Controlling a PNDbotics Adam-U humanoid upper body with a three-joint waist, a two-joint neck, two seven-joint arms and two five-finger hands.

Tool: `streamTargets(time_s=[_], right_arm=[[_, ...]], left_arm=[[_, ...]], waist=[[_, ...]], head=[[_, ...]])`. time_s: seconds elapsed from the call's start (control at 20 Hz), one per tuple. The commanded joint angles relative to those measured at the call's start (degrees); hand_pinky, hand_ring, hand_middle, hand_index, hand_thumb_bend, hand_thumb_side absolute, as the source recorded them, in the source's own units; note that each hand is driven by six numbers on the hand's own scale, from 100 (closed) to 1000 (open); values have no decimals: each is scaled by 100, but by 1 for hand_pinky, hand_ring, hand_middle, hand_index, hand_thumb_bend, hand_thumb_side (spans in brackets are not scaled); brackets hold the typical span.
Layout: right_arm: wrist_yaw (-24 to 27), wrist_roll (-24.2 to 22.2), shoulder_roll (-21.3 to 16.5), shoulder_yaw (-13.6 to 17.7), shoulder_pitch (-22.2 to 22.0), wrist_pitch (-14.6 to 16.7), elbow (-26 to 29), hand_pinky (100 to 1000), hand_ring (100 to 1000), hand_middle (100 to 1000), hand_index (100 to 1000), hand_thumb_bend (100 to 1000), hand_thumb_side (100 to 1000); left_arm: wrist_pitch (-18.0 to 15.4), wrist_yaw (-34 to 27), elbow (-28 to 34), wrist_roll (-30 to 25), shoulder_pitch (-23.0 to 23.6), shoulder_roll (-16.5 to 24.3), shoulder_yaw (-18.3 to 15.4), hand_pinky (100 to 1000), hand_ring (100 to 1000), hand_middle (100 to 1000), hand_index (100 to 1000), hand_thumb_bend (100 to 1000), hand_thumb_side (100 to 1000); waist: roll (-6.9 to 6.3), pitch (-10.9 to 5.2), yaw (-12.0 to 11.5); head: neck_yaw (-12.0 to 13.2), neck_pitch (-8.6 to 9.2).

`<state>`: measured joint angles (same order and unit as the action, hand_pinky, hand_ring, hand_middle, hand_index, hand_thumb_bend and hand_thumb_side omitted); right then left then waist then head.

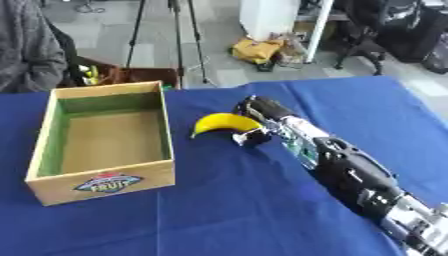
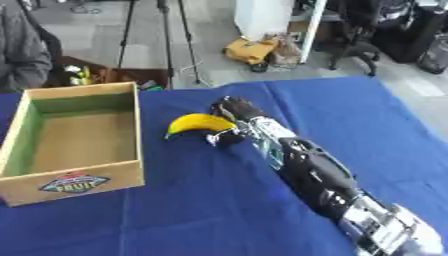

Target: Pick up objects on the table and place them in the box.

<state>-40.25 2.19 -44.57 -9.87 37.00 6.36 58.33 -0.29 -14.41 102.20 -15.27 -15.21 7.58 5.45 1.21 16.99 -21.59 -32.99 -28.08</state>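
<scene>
Box (image 1: 105, 170), wooden, open at the top and bare inside, with a fruit label on its near wall, stands on the left of the blue-covered counter (image 1: 227, 210); you have it there as the target, its open mouth reachable from the right. Your right arm (image 1: 350, 172) enters from the lower right corner and stretches diagonally toward the middle of the counter, a line that brings the hand in from the side away from the box. At its end, your right hand (image 1: 255, 120) is curled round the near end of the banana (image 1: 223, 122), fingers above and thumb below, so the fruit is gripped by one end while its curved tip points left toward the box. Whether the banana rests on the cloth or is just clear of it cannot be told. It lies just beside the box's right wall, not yet over the rim. By judgement, the grasp is made and you have the carry left over the wall and the release to come. Your left hand shows in neither view.
</scene>
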Motion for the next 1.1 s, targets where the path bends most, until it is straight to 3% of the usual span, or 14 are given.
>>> streamTargets(time_s=[0.05, 0.1, 0.15, 1.1], right_arm=[[3, 106, -126, 59, 21, -49, 37, 413, 509, 468, 569, 100, 334], [37, 147, -130, 71, 15, -63, 56, 413, 509, 468, 569, 100, 256], [82, 181, -139, 79, 7, -77, 87, 411, 507, 466, 565, 100, 248], [967, 146, -645, 315, -70, -513, 1226, 415, 511, 466, 564, 100, 224]], left_arm=[[-17, 9, 89, 10, -48, 68, 15, 530, 742, 634, 592, 198, 1000], [-17, 9, 87, 13, -46, 68, 13, 530, 742, 634, 592, 200, 1000], [-16, 9, 85, 15, -44, 68, 12, 530, 742, 635, 592, 200, 1000], [-6, 28, 59, 56, 23, 117, -19, 530, 741, 638, 592, 209, 1000]], waist=[[-6, -102, 13], [-6, -104, 20], [-6, -108, 28], [59, -262, 259]], head=[[-22, 55], [-23, 52], [-24, 47], [32, -69]])
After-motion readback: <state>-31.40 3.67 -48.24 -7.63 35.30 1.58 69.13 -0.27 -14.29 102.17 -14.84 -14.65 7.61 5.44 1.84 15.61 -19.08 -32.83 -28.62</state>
